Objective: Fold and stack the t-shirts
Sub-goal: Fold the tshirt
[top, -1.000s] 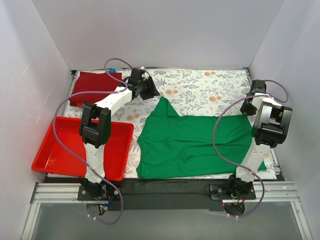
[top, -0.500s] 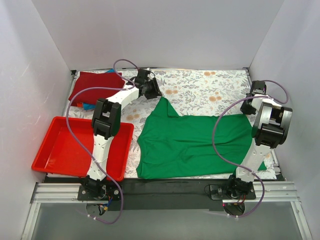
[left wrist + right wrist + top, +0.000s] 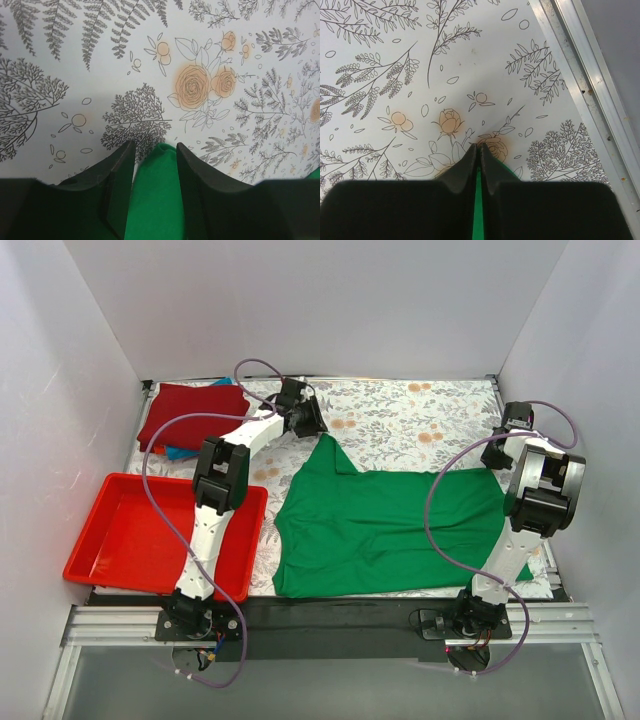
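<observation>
As seen from above, tablecloth (image 3: 400,410): floral print, under everything.
Green shirt (image 3: 380,525): spread flat at centre-right, one pointed corner toward the far side.
Tray (image 3: 130,530): red, near left, just beside the green shirt.
Left arm (image 3: 215,480): stretched far forward over the tray's right edge, wrist angled toward the pointed corner.
Right arm (image 3: 540,490): folded upright at the right edge, wrist tipped down at the shirt's far right corner.
Dark red shirt (image 3: 190,410): folded, far left corner.
Blue shirt (image 3: 180,452): only an edge visible under the dark red one.
Left gripper (image 3: 155,147): jaws moderately apart, the green corner lying in the gap.
Right gripper (image 3: 477,146): jaws pressed together, a sliver of green cloth between them.
</observation>
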Controlling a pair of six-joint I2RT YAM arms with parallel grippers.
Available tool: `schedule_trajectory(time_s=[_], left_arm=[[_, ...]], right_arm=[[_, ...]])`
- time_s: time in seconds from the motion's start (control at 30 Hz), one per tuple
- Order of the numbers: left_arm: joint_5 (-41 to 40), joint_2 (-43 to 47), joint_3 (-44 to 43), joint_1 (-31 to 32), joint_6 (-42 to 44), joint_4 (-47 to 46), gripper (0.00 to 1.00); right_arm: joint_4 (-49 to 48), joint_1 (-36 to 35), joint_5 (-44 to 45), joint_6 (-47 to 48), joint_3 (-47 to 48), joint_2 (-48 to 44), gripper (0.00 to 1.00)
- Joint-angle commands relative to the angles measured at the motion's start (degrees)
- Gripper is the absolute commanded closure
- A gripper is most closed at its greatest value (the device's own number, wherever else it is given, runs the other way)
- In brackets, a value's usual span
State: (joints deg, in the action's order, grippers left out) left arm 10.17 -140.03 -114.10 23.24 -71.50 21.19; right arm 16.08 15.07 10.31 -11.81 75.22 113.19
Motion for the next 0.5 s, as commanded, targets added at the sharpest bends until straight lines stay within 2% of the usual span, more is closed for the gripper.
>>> schedule_trajectory(time_s=[0.0,0.17,0.27,0.47], left_arm=[[-0.16,-0.25,-2.44,0.83,1.10,0.26,0.62],[-0.42,-0.42,-1.65,1.72,1.72,0.34,0.63],[-0.95,-0.25,-0.77,1.89,1.98,0.43,0.71],[-0.25,-0.33,-0.24,2.07,1.90,0.52,0.93]], right_arm=[[2.73,0.22,-1.16,-0.05,-2.27,0.98,0.91],[2.73,0.22,-1.16,0.04,-2.36,1.34,0.92],[2.73,0.22,-1.25,-0.05,-2.01,1.51,0.92],[3.17,0.22,-1.96,-0.05,-1.39,1.95,0.95]])
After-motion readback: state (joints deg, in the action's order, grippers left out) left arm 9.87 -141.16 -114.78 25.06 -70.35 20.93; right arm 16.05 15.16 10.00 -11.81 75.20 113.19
